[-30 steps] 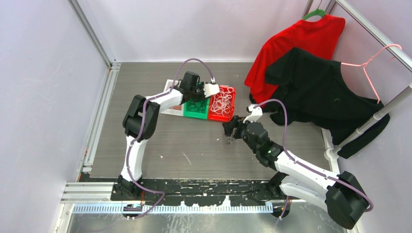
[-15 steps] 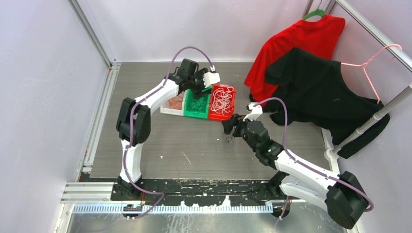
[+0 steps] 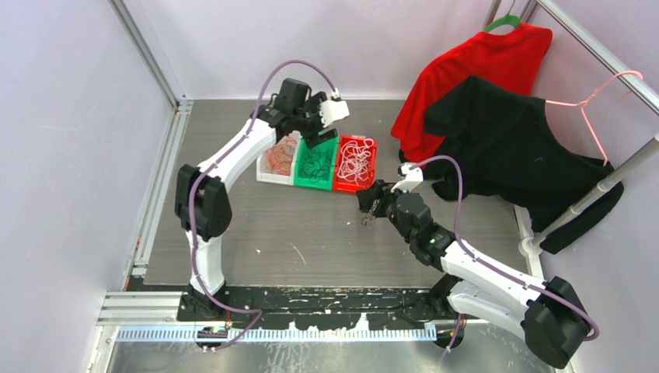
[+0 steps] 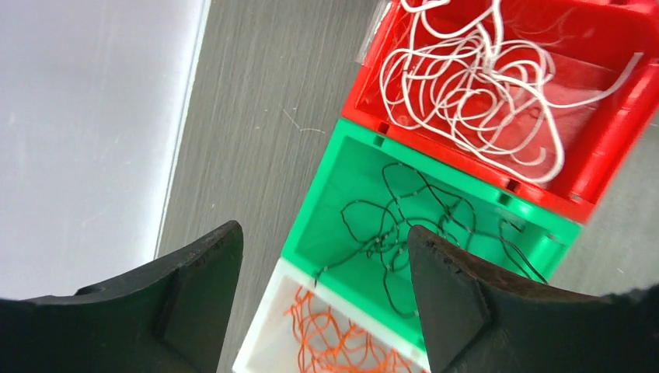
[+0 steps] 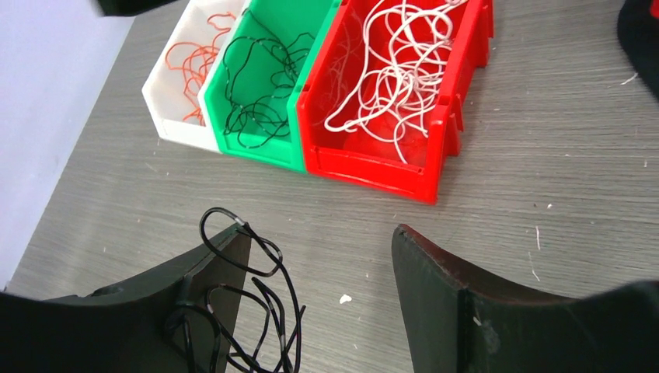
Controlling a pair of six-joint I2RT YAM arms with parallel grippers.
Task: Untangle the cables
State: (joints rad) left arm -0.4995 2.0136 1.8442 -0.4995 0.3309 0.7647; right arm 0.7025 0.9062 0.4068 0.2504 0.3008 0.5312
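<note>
The cables lie sorted by colour in 3 small bins that stand side by side, touching, on the far middle of the grey table (image 5: pixel 544 155). Orange cables (image 5: pixel 190 62) fill the white bin (image 5: pixel 167 116) on the left. Black cables (image 5: pixel 260 85) sit in the green bin (image 5: pixel 256 151) in the middle. White cables (image 5: pixel 396 70) curl in a loose heap in the red bin (image 5: pixel 373 167) on the right.

A few more black strands (image 5: pixel 249 311) are outside the bins, near the front of the red one. They loop around 1 finger (image 5: pixel 132 318) of the right gripper (image 5: pixel 320 231) and trail down from it towards the table. That gripper's jaws are spread wide, with bare table showing between them, so the strands hang on the finger and are not pinched.

The left gripper (image 4: pixel 322 241) hangs above the far side of the bins, looking down mainly on the green one. Its 2 fingers stand well apart with nothing between them.

At the far right a red T-shirt (image 3: pixel 474 62) hangs on a green hanger (image 3: pixel 505 22). A black T-shirt (image 3: pixel 505 148) is draped in front of it, and a pink hanger (image 3: pixel 602 97) hangs beside them.
</note>
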